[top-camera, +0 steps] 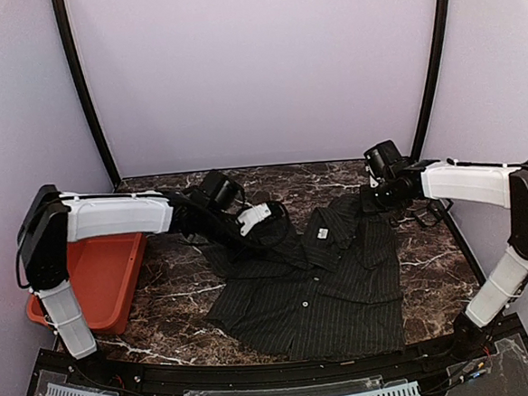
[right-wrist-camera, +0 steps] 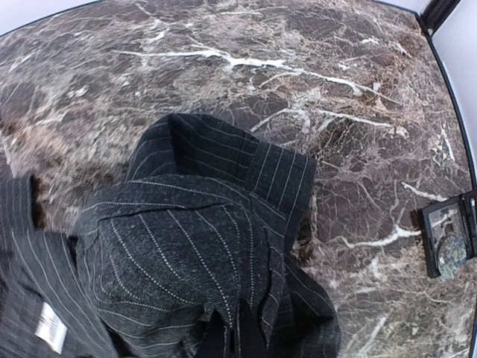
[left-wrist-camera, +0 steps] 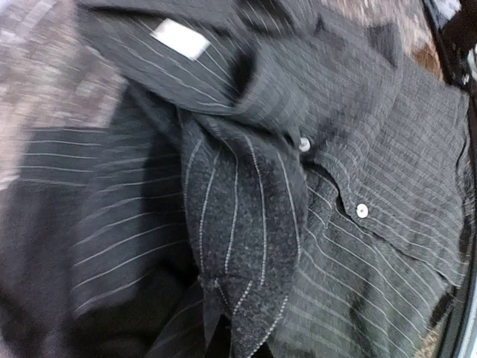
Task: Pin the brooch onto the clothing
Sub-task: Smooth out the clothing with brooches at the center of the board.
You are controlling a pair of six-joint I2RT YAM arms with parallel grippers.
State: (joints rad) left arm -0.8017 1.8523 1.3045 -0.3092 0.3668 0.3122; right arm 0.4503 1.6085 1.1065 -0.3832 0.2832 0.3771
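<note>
The clothing (top-camera: pixel 316 294), a dark pinstriped shirt with white buttons (left-wrist-camera: pixel 362 210), lies spread on the marble table (top-camera: pixel 170 286). My left gripper (top-camera: pixel 271 231) is at its left shoulder beside the collar. In the left wrist view it is shut on a raised fold of the clothing (left-wrist-camera: pixel 231 224), and the gripper's dark fingertips show at the bottom edge. My right gripper (top-camera: pixel 370 204) is shut on the right shoulder, where the clothing (right-wrist-camera: pixel 194 246) bunches over the gripper (right-wrist-camera: pixel 238 328). A small black square case (right-wrist-camera: pixel 447 242) with a shiny piece inside lies on the marble. I cannot tell whether that piece is the brooch.
A red bin (top-camera: pixel 106 277) hangs at the table's left edge under the left arm. A white label (top-camera: pixel 322 234) marks the inside of the collar. Black frame posts (top-camera: pixel 84 93) rise at the back corners, in front of pale walls.
</note>
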